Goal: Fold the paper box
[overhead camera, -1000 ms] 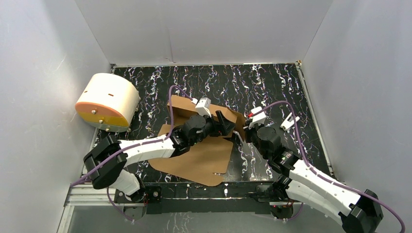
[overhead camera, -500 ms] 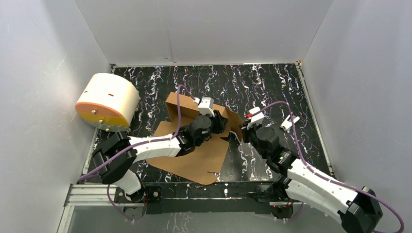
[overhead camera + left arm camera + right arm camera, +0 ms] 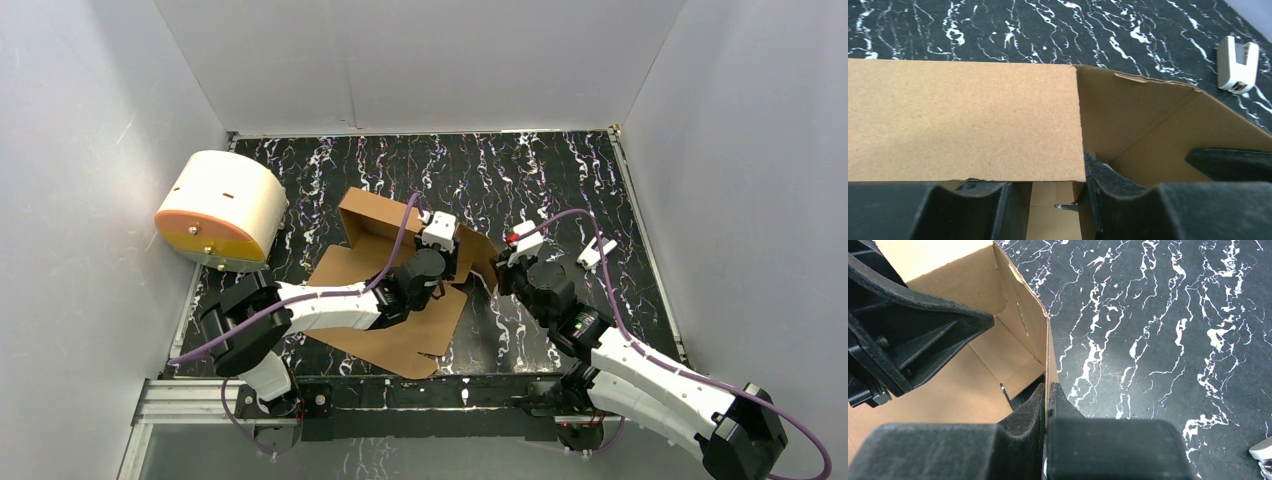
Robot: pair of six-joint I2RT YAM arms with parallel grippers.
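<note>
**Desk:** At the centre of the black, white-veined bench (image 3: 520, 170) is the plain brown cardboard paper box (image 3: 410, 340), half-formed. Its far walls are raised and its near panels lie flat. What holds it?

**Photographer:** The right end effector (image 3: 1048, 392) is clamped tight on the thin top edge of the right-hand wall. The left end effector (image 3: 1045, 192) sits at the top edge of an upright flap, fingers drawn narrow. Whether they pinch any cardboard cannot be told.

**Desk:** Where is the risk?

**Photographer:** Most likely at the right-hand pinch, which bites only the rim of a single sheet. If the left arm pushes the flap hard, the wall may slip out, crease off its score line or tear at the corner.

**Desk:** And on the left?

**Photographer:** Its fingers are crowded into the corner. Moving without clearing the flap could drag the whole box across the bench, and the raised walls could spring flat.

**Desk:** Anything nearby?

**Photographer:** The cream-white cylinder with the orange face (image 3: 220, 205) stands well apart at the far left. A small white plastic piece (image 3: 1238, 65) lies near the box's right side, where a skidding box might catch it.
</note>
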